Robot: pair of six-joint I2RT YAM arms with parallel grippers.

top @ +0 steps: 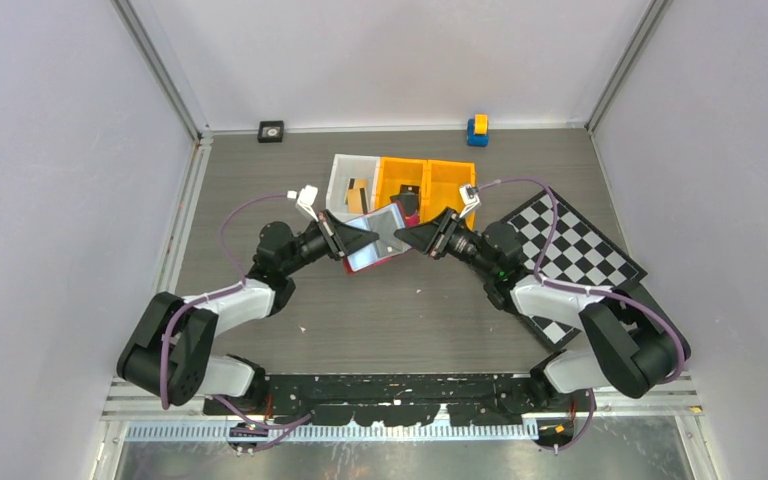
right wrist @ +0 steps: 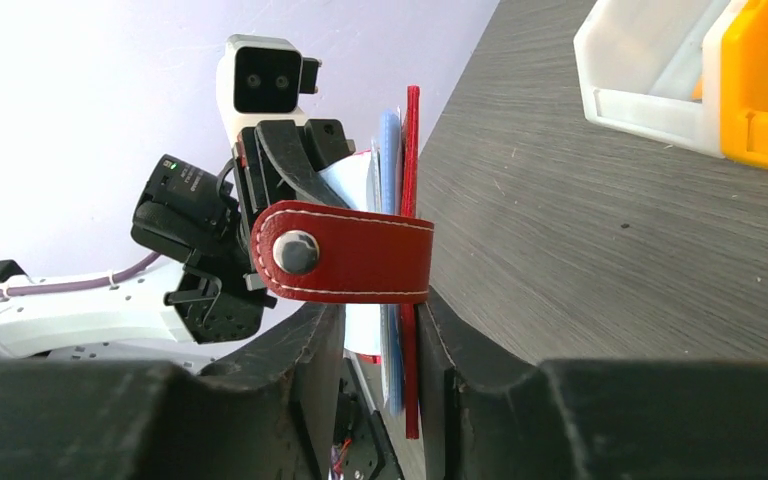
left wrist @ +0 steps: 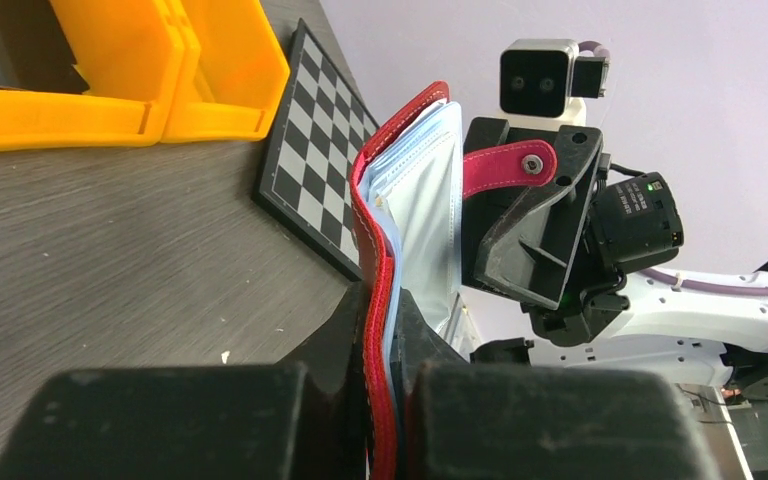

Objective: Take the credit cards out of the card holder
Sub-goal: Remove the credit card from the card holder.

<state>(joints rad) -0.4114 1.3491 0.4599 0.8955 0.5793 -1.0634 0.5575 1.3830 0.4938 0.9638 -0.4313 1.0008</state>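
The red card holder (top: 375,247) hangs above the table, between both grippers. My left gripper (top: 360,240) is shut on its left edge; in the left wrist view the fingers (left wrist: 385,300) pinch the red cover (left wrist: 374,240) and the pale blue sleeves (left wrist: 425,200). My right gripper (top: 410,238) stands open around the opposite edge (right wrist: 380,310). There the cover (right wrist: 412,200) lies against one finger, with a gap on the other side. The snap tab (right wrist: 350,250) crosses in front. A tan credit card (top: 357,190) lies in the white bin. Whether cards remain in the sleeves I cannot tell.
A white bin (top: 341,172) and two orange bins (top: 438,172) stand just behind the holder. A chequered board (top: 570,250) lies at the right under the right arm. A blue-and-yellow block (top: 477,129) and a small black object (top: 271,130) sit by the back wall.
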